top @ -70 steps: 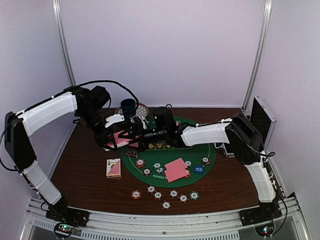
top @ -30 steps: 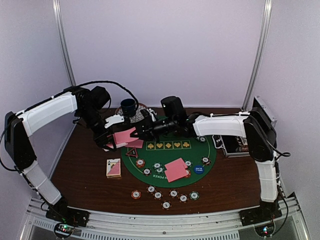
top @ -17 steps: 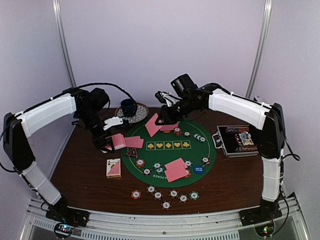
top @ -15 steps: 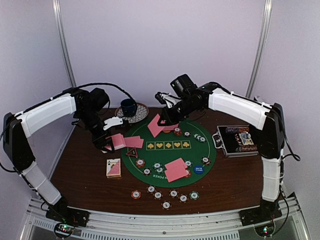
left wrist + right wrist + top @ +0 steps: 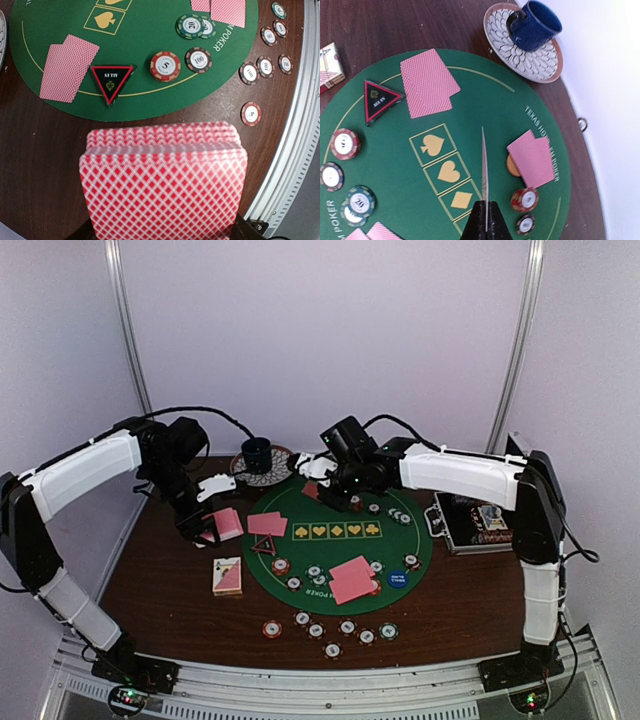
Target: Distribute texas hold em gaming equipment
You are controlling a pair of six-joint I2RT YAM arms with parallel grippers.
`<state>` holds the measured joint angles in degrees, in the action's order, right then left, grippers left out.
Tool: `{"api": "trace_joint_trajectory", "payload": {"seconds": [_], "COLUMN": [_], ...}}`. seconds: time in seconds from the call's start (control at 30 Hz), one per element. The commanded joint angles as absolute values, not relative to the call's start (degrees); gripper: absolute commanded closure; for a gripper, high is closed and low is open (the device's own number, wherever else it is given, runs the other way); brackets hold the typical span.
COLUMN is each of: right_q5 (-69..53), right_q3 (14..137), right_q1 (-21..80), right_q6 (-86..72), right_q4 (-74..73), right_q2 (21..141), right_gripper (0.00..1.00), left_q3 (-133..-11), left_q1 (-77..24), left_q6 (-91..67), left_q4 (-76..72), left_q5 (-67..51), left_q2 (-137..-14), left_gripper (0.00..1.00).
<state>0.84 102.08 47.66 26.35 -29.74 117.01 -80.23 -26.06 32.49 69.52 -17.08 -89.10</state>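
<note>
My left gripper [image 5: 203, 524] is shut on a deck of pink-backed playing cards [image 5: 162, 185], held over the brown table left of the green mat [image 5: 300, 585]. My right gripper [image 5: 486, 209] is shut on a single card [image 5: 484, 165], seen edge-on above the mat's printed suit boxes. Pairs of face-down cards lie at the mat's left [image 5: 427, 82], back [image 5: 534, 159] and front [image 5: 352, 578]. The back pair partly covers a yellow disc [image 5: 511, 166]. A red-edged black triangle marker [image 5: 112, 80] lies beside the left pair. Striped chips [image 5: 165, 66] dot the mat.
A blue cup [image 5: 534, 25] on a patterned saucer [image 5: 520, 57] stands behind the mat. A card box [image 5: 228, 576] lies at the left, an open black case [image 5: 470, 522] at the right. A blue disc [image 5: 398, 578] sits on the mat. Several chips [image 5: 332, 630] line the front.
The right arm took a card from the deck, swung it up toward the back, and now holds it above the mat's far side. The left arm drew the deck slightly leftward.
</note>
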Motion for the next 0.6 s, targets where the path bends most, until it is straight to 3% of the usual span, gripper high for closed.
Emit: {"api": "trace_joint_trajectory", "payload": {"seconds": [0.0, 0.23, 0.57], "right_q5": [9.6, 16.81, 15.83], "right_q3": [101.34, 100.36, 99.94], "right_q1": [48.52, 49.86, 51.76], "right_q6": [38.84, 48.95, 49.04], "right_q4": [-19.4, -12.19, -12.68], "right_q2": [120.13, 126.03, 131.15], "right_gripper": [1.0, 1.0, 1.0], "left_q3": [-79.36, -78.05, -77.96], "left_q1": [-24.22, -23.34, -22.59], "left_q6": [33.94, 34.28, 34.72], "left_q4": [70.73, 71.29, 71.51], "left_q5": [-17.77, -18.47, -18.93], "left_q2": [-86.22, -84.7, -84.02], "left_gripper": [1.0, 1.0, 1.0]}}
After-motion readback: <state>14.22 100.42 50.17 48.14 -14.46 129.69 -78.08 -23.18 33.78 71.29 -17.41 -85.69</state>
